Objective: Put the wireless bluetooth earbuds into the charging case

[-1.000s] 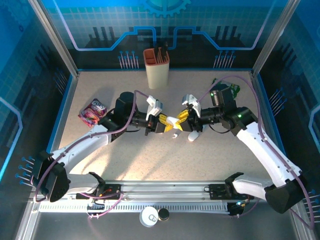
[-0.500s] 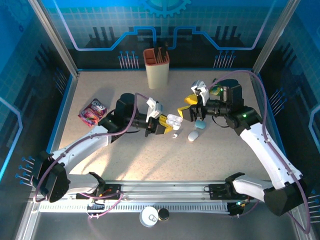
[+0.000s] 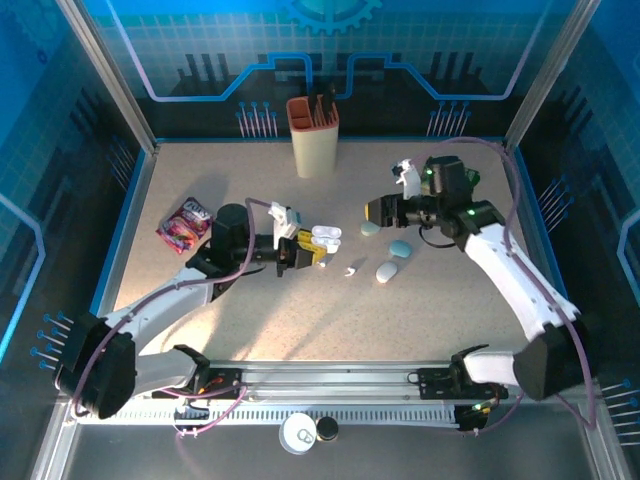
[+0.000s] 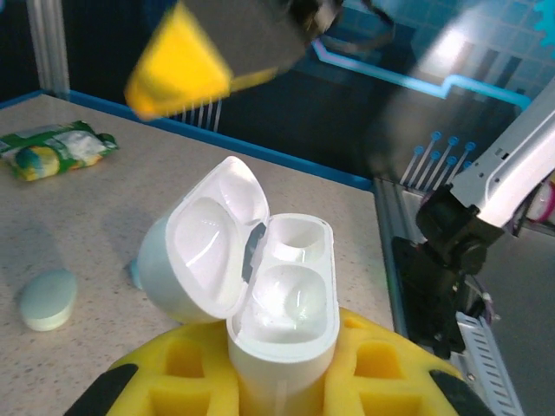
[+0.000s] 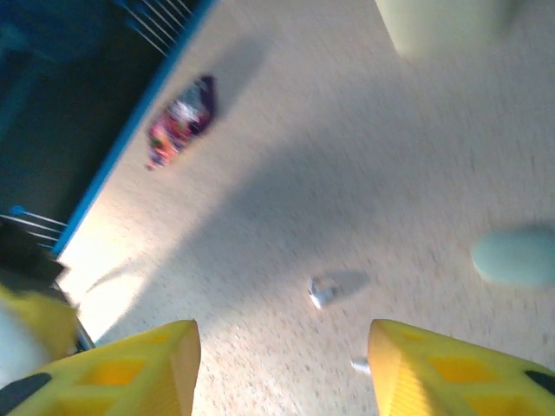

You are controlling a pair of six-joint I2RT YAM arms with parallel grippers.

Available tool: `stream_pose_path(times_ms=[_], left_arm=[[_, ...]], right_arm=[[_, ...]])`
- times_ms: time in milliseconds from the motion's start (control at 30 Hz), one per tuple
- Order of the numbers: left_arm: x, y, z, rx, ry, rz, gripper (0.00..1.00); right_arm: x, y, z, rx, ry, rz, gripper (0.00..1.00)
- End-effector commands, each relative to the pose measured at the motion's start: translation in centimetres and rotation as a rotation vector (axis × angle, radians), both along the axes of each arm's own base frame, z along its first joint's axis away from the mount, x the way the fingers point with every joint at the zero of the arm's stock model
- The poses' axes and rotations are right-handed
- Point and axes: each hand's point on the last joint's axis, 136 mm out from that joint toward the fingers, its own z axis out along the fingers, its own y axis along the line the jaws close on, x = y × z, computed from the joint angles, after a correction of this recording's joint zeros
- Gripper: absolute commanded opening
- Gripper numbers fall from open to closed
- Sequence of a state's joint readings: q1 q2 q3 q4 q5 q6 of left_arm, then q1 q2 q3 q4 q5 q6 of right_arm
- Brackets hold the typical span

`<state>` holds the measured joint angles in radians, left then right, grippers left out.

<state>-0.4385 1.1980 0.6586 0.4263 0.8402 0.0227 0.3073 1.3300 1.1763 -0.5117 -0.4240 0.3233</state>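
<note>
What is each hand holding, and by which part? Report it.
The left hand grips the open charging case by its lower body; the right hand is open and holds nothing.

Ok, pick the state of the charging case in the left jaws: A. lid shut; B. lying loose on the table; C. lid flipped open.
C: the left wrist view shows the charging case clamped upright in the left gripper, its lid hinged back and the inside exposed.

Looks like a robotics lab test cell, going by the speckled beige tabletop (image 3: 330,320) boxed in with blue circuit-printed wall panels (image 3: 420,40) and silver aluminium frame posts (image 3: 108,75), with white robot arms (image 3: 515,285) bolted to a slotted metal rail (image 3: 330,383).
</note>
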Motion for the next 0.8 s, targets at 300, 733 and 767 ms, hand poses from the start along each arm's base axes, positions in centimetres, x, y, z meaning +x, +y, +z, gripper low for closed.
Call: stream_pose_path(times_ms=[300,733,767], left_arm=[[0.2,1.4,1.1,-0.046,-0.081,0.065,0.04],[0.1,1.3,1.0,-0.04,-0.067,0.058,0.05],[0.1,1.3,1.0,-0.04,-0.065,0.059,0.05]], right_arm=[[-3.4,2.5,-15.4,-0.172,0.617,-0.053,0.43],[-3.7,3.8,-20.4,-0.217,0.753,-0.026,0.36],[-3.6,3.9,-20.5,-0.215,0.755,-0.026,0.36]])
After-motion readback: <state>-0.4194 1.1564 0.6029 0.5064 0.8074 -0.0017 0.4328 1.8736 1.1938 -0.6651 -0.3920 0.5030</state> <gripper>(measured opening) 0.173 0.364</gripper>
